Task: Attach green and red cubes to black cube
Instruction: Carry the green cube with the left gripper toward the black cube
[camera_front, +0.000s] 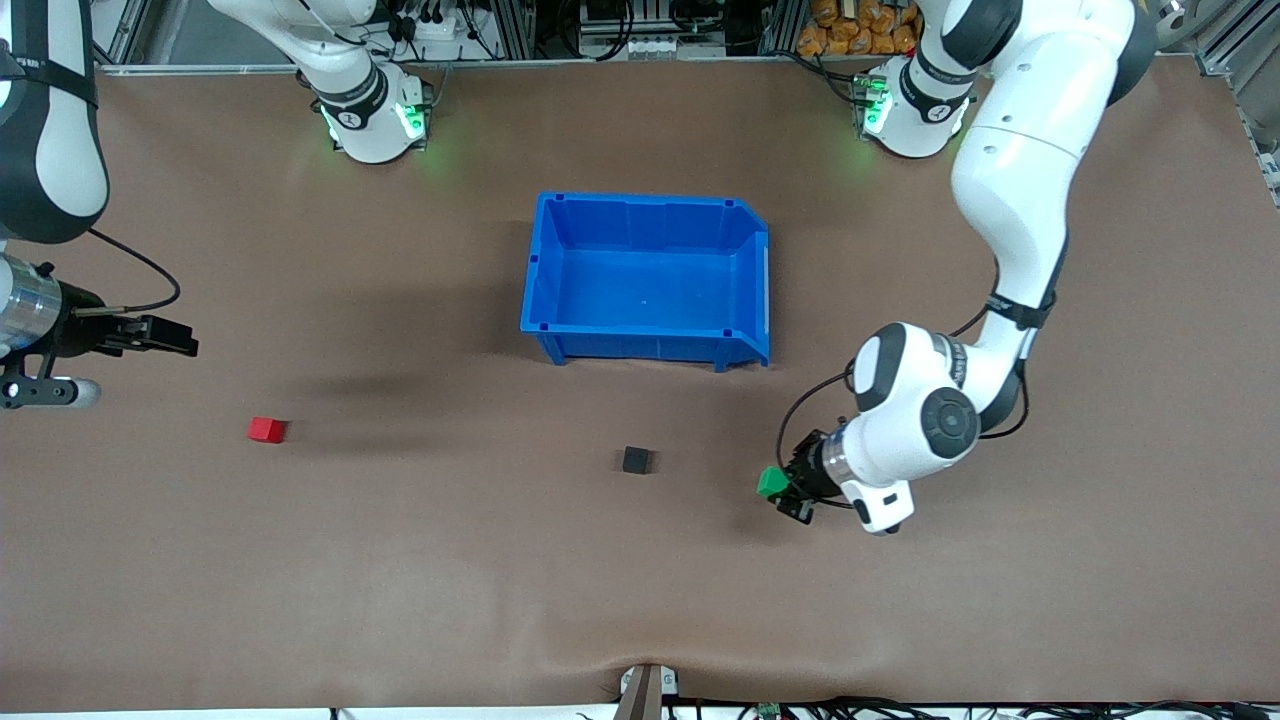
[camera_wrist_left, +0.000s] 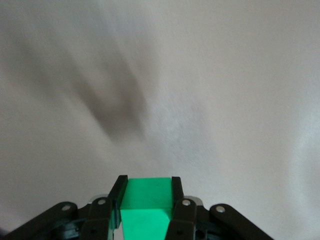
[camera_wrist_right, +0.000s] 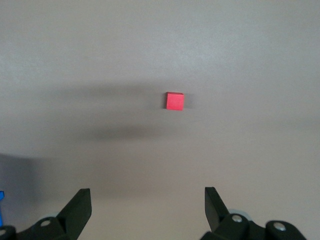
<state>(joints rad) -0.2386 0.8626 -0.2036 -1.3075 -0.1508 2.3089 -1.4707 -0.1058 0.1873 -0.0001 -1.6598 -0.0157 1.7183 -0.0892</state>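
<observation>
My left gripper (camera_front: 782, 492) is shut on the green cube (camera_front: 771, 482) and holds it low over the table, beside the black cube (camera_front: 635, 460) toward the left arm's end. In the left wrist view the green cube (camera_wrist_left: 146, 206) sits between the two fingers (camera_wrist_left: 178, 200). The black cube rests on the table, nearer the front camera than the blue bin. The red cube (camera_front: 266, 429) lies on the table toward the right arm's end. My right gripper (camera_front: 180, 340) is open and empty in the air near that end. The right wrist view shows the red cube (camera_wrist_right: 174, 101) ahead of its open gripper (camera_wrist_right: 148, 202).
A blue bin (camera_front: 560, 330) stands empty in the middle of the table, farther from the front camera than the cubes. The arms' bases stand along the table's back edge. A small bracket (camera_front: 645, 690) sits at the front edge.
</observation>
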